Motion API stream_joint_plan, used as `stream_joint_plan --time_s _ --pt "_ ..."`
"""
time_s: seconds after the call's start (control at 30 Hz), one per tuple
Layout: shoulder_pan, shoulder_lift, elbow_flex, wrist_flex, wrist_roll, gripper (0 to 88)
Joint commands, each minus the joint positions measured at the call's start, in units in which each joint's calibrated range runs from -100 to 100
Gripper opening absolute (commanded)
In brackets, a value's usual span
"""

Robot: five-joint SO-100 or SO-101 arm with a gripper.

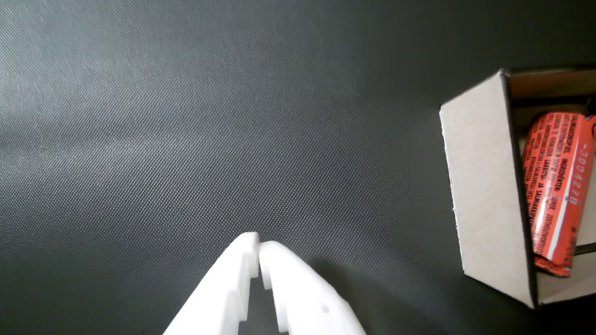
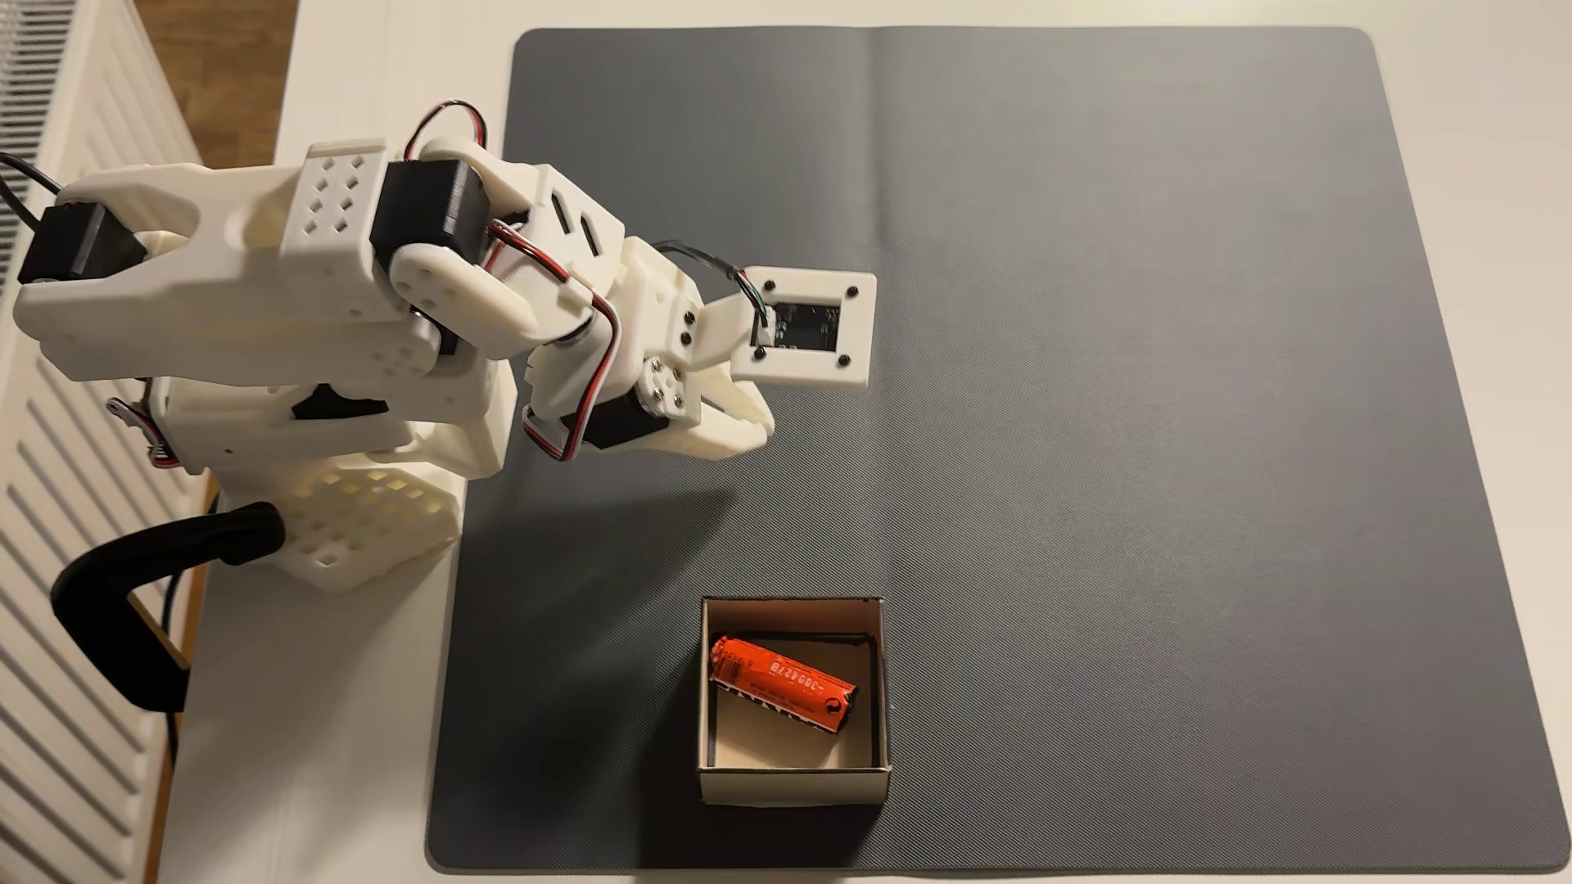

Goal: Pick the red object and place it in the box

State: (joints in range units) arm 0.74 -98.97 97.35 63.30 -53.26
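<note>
The white two-finger hand (image 1: 259, 245) hangs closed and empty above a dark grey mat (image 1: 186, 139), its fingertips pressed together at about 6 o'clock in the wrist view. In the fixed view the hand (image 2: 761, 425) sits left of the mat's (image 2: 1148, 382) centre, tucked close to the folded white arm (image 2: 340, 255), with a square camera mount (image 2: 804, 327) at its 2 o'clock.

The mat is finely woven (a faint crease runs down its middle in the fixed view) and catches a soft sheen of light across its upper half in the wrist view. It lies on a pale white desk (image 2: 298, 722), whose bare margins frame it at top, left and right.

At 6 o'clock from the hand in the fixed view, well apart from it, stands the box (image 2: 791, 786), open-topped, near the mat's lower edge. Inside lies the red object (image 2: 781, 684), resting diagonally on the box floor. In the wrist view the box (image 1: 484, 186) appears at 3 o'clock, with the red object (image 1: 556, 186) visible past its near wall.

A black clamp (image 2: 153, 586) grips the desk edge by the arm's base at 8 o'clock. A white radiator (image 2: 59, 595) runs along the left border, with wood flooring (image 2: 221, 68) at upper left.
</note>
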Motion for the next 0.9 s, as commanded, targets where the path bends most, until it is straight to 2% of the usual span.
stream_joint_plan --time_s 0.0,0.27,0.63,0.87 --pt "-0.45 -0.10 2.37 -1.68 0.07 0.7" --pt "-2.30 0.16 2.46 -0.80 -0.14 0.8" --pt "-2.23 0.07 2.46 11.70 -0.34 0.7" --pt "-2.08 0.07 2.46 12.31 0.07 0.7"
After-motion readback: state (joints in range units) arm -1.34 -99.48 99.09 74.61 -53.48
